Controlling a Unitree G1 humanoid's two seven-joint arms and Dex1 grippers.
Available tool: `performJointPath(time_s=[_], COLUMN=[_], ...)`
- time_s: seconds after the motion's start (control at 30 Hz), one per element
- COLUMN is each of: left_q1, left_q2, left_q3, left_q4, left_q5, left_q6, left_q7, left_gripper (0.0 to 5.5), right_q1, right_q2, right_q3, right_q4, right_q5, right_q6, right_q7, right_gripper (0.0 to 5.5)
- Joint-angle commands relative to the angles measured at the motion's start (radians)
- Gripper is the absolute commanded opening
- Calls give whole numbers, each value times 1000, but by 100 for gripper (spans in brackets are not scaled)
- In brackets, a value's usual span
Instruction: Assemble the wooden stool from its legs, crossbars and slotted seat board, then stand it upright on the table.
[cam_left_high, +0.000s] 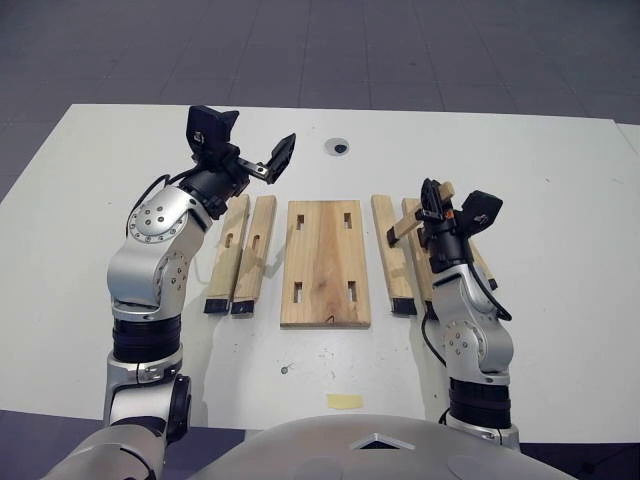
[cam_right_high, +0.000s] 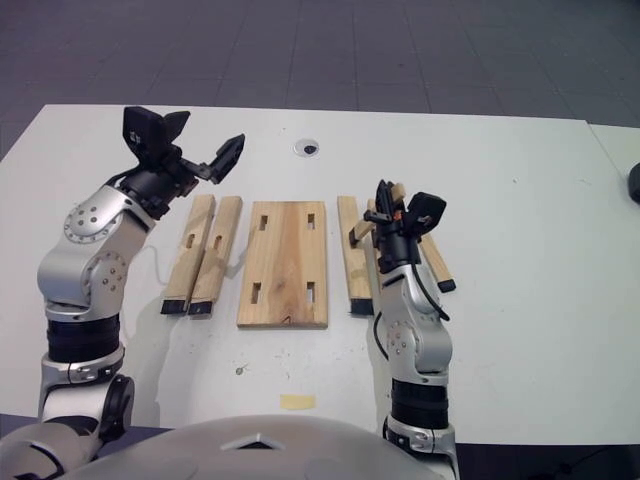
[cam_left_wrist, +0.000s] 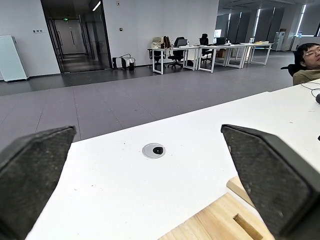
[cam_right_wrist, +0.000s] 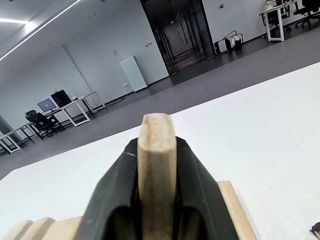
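Right gripper (cam_left_high: 434, 212) is clamping a crossbar (cam_left_high: 404, 229) above the right-hand legs (cam_left_high: 392, 265); left gripper (cam_left_high: 258, 135) is hovering, fingers spread wide, over the left legs' (cam_left_high: 245, 260) far ends.

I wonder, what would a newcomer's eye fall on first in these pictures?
Probably the pale rectangular wooden seat board with four slots, flat in the middle of the white table between the left-hand wooden legs and the right-hand wooden legs. Next, the right gripper, its fingers shut on a short wooden crossbar held above the right-hand wooden legs. The left gripper hovers wide open over the far ends of the left-hand wooden legs.
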Motion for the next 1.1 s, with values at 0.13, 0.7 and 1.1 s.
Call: performJointPath(time_s=[0.13,0.7,1.1], left_q1=[9,9,14], left_q2=[9,9,-2], left_q3=[-6,-10,-13], left_q4=[5,31,34], left_q5=[15,39,58], left_q6=[7,-11,-21], left_q7=[-3,-6,-4], left_gripper=[540,540,540], right_q1=[12,36,107], right_q2=[6,-31,-107], right_q3=[-3,22,96], right_q4=[15,47,272], right_q5=[-10,-110,-267], right_q6=[-2,38,-272], right_q7=[4,-6,131], right_gripper=[41,41,41])
